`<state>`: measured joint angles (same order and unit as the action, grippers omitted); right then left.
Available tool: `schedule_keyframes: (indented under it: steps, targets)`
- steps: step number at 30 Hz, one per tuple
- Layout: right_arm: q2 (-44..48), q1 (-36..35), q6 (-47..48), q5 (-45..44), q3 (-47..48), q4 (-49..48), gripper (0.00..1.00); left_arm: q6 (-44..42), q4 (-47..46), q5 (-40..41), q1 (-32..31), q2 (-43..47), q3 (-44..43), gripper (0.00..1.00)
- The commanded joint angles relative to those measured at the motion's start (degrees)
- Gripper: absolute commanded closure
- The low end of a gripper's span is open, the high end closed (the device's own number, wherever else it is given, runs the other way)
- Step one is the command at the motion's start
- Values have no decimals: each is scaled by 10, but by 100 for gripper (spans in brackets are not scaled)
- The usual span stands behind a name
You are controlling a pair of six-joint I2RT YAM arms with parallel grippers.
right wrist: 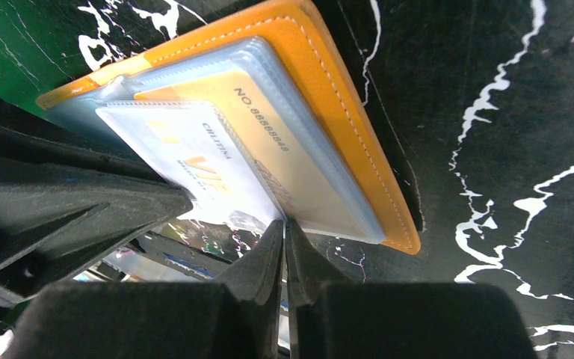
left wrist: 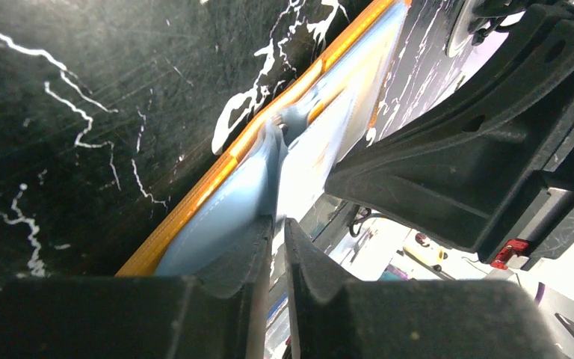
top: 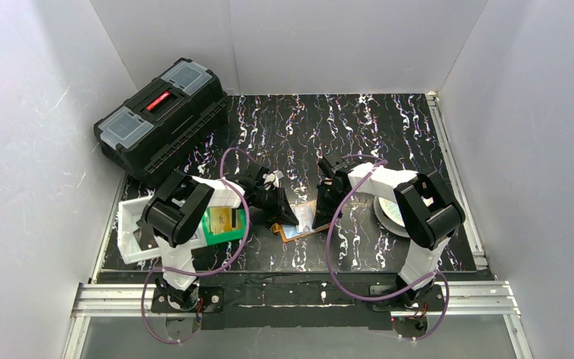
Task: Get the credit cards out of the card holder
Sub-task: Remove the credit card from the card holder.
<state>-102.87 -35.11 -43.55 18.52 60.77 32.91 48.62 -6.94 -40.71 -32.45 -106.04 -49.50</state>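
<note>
Card holder (top: 304,221) lies open and flat on the dark marbled table (top: 389,127) at the centre of the top view, orange cover down, clear sleeves up. Credit cards (right wrist: 284,149) sit inside the sleeves: one gold, one paler. Left gripper (left wrist: 278,224) is clenched on a sleeve edge. Right gripper (right wrist: 285,224) is pinched on another sleeve's lower edge. Green bin (top: 224,224) and white tray (top: 131,232) sit at lower left.

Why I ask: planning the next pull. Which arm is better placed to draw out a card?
Probably right: the right gripper rests at the edge of the top card; the left gripper pinches a sleeve of the card holder, steadying it.
</note>
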Motion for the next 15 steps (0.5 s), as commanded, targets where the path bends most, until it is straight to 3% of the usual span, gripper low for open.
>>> schedule_keyframes:
  steps: [1, 4, 8, 15]
  targets:
    - [-39, -5, 12, -59, -12, -1, 89, 13, -17, 4, -8, -19, 14, 93]
    - [-38, -5, 12, -60, -12, -1, 89, 24, -28, -1, -7, -10, 24, 100]
    - [-38, -3, 11, -61, -14, 0, 89, 21, -7, 3, 1, 14, 30, 100]
    - [-41, 0, 8, -60, -16, -2, 91, -46, 130, 42, 20, 44, -2, 100]
